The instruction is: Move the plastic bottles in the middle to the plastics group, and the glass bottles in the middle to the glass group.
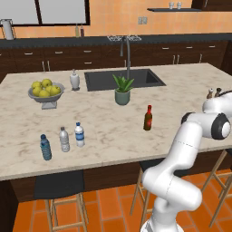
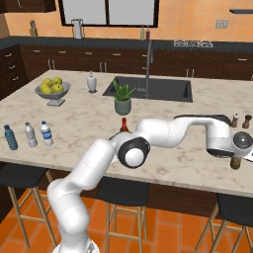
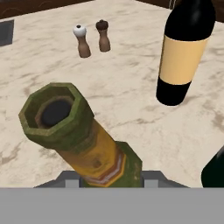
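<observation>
Beside us a black bottle with a tan label (image 3: 180,57) and two small shakers (image 3: 92,38) are standing on the counter (image 3: 122,109). Our gripper (image 3: 111,177) is clamping the olive-brown bottle (image 3: 83,135), its open mouth pointing toward the camera, above the counter's right end.

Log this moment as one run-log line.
gripper: shut on olive-brown bottle | near: black glass bottle, shakers | red-brown bottle: mid-counter | labelled plastic bottle: beside plastics group
</observation>
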Motion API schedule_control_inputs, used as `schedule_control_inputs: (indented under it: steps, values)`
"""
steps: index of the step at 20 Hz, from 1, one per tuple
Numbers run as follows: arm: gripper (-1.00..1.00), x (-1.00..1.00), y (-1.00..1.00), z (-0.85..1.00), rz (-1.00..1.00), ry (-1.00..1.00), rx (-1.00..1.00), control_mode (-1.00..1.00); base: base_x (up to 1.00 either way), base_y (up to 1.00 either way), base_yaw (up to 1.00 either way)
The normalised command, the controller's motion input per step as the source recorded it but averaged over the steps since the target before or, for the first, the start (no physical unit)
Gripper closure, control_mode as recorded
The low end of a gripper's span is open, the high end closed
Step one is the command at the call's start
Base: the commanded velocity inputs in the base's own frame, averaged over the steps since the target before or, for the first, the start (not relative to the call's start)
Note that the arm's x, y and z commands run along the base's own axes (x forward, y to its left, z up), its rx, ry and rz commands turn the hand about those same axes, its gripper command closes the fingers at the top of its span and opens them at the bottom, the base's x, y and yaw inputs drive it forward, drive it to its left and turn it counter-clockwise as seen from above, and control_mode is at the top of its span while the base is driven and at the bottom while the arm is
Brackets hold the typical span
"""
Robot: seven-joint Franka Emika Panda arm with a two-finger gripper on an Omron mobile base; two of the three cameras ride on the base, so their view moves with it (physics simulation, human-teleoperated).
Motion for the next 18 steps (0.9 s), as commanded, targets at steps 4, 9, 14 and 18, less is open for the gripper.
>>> schedule_control_inputs:
  steps: [4,9,14,18]
  values:
    - [1.0,-0.08,0.15,-0.19,0.0,-0.05,0.05,-1.0,0.0,0.0,0.0]
    - [1.0,-0.1,0.12,-0.2,0.0,-0.03,0.01,-1.0,0.0,0.0,0.0]
    - [1.0,0.0,0.14,-0.14,0.0,0.0,0.0,-1.0,0.0,0.0,0.0]
    - [1.0,0.0,0.13,-0.1,0.0,-0.01,0.0,-1.0,0.0,0.0,0.0]
